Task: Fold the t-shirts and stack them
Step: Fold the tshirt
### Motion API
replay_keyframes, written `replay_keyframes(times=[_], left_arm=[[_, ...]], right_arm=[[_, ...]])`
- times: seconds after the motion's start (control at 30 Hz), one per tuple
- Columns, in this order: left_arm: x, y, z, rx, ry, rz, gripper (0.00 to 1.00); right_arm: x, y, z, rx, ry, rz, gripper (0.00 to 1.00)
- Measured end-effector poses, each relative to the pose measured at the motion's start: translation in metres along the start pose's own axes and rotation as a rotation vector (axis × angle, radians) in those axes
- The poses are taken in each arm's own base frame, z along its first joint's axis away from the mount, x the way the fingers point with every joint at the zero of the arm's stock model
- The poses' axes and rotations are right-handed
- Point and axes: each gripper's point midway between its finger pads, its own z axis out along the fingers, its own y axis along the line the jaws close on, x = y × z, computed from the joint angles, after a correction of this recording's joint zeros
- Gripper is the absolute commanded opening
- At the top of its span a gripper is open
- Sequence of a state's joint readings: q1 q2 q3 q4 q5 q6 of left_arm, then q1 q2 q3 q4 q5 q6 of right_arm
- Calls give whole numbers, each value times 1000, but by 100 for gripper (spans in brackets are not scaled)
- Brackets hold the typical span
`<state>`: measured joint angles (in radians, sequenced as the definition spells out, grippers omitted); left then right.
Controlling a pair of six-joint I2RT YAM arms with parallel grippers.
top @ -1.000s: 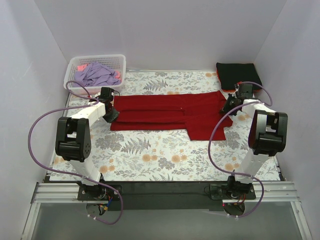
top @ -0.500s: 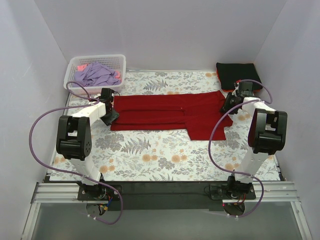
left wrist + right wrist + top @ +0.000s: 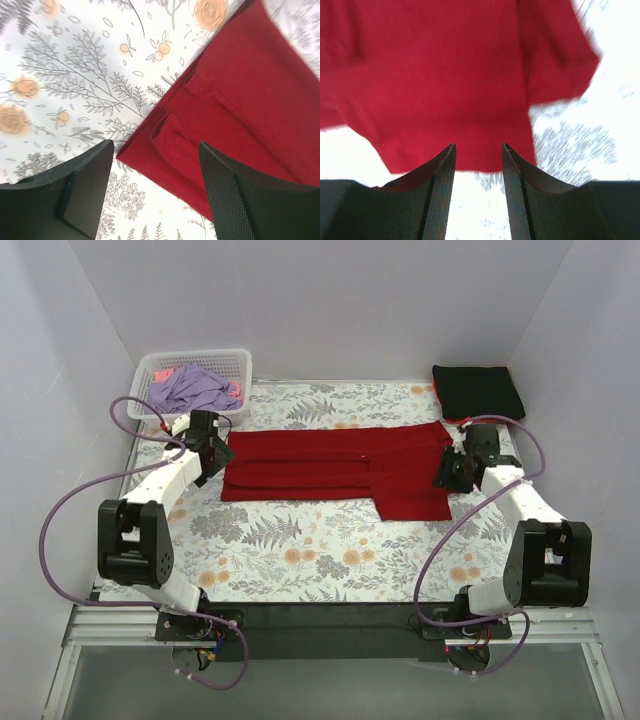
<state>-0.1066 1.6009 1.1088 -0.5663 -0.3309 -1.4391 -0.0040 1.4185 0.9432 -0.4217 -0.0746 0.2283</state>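
- Shirt position: deep-red short-sleeved cotton t-shirt (image 3: 335, 465), folded into a long band, lies flat across the middle of the floral-print table cloth (image 3: 300, 540).
- Left gripper (image 3: 156, 150): jaws apart, empty, over the band's layered left corner. A shallow pinch could catch only the top layer and peel the fold open.
- Right gripper (image 3: 479, 150): jaws apart, empty, over the wider right end. Unequal lifts by the two arms would skew the next fold.

Robot lab test booth: plain white walls (image 3: 320, 300), arms (image 3: 165, 475) bolted to aluminium rail (image 3: 85, 625), floral table cloth (image 3: 300, 550)
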Motion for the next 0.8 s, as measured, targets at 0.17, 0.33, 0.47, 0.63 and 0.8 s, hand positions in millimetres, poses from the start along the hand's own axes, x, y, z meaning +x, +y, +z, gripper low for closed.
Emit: replay_keyframes(times=[0.17,0.33,0.47,0.63,0.8], left_arm=[[-21,8,-36,53,-109,-22,68],[-15,28,-63,102,-173,-24,68],[-1,41,-71,124,-183,-9,68],[4,40,-69,132,-175,5,68],[7,38,-67,138,-162,11,67]], right_arm=[[65,7,11,23,153,-71,49],[87,22,15,25,183,-145,49],[91,28,25,50,185,-175,49],[92,29,37,83,178,-199,35],[85,29,42,95,147,-202,1]])
